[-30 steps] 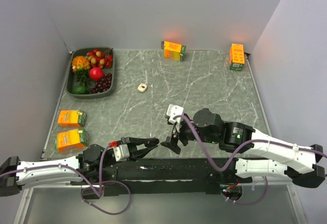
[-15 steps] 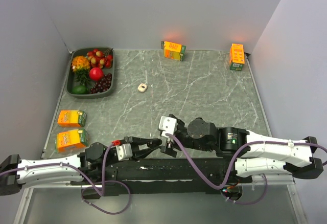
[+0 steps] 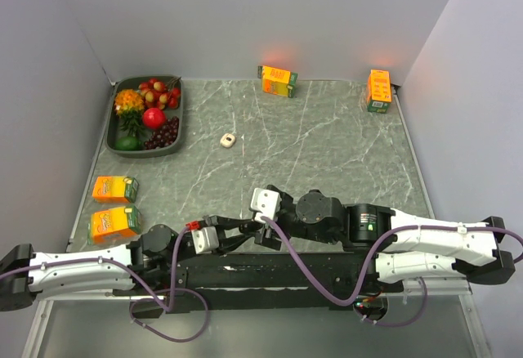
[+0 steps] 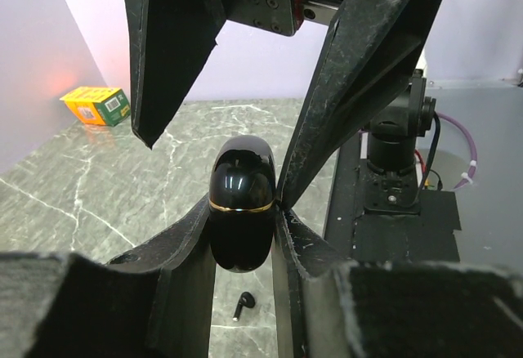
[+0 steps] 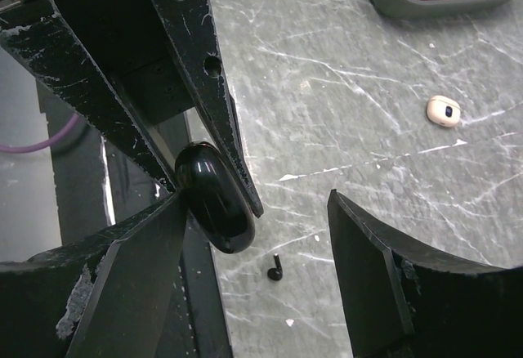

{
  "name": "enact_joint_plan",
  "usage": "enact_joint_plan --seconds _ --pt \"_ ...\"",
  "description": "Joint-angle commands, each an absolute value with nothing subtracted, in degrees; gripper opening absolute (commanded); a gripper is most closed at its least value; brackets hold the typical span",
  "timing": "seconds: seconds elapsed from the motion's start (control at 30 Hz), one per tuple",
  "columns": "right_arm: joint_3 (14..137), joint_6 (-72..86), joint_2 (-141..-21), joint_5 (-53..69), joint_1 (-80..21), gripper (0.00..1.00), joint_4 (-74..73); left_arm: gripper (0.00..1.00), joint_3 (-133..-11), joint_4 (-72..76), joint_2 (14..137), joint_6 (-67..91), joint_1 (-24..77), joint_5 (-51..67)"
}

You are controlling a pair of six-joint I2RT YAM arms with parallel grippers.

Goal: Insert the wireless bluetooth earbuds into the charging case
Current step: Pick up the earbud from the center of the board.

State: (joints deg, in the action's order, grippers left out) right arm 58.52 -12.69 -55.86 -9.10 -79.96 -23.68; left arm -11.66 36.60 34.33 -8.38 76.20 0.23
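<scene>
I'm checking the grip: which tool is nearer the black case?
Left. The left tool is shut on the black case; the right tool stands open with its fingers either side of it.

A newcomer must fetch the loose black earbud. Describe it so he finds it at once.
Go to the marble table, middle of its near edge. The left gripper grips a glossy black charging case, and the black earbud lies on the marble well below it. It alone is tiny, black and stemmed; the other small piece, mid-table, is whitish.
</scene>
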Motion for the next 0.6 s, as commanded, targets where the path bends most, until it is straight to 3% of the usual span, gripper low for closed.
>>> enact_joint_plan --seconds 0.0,0.57 --pt "61.78 -15.29 -54.49 -18.01 -79.37 0.75 -17.40 0.01 -13.71 35.42 35.42 -9.58 77.43 6.33" --pt "63.02 -17.58 -52.38 -19.95 -79.19 0.74 -17.40 0.01 -12.31 34.89 35.42 -10.02 77.52 4.40"
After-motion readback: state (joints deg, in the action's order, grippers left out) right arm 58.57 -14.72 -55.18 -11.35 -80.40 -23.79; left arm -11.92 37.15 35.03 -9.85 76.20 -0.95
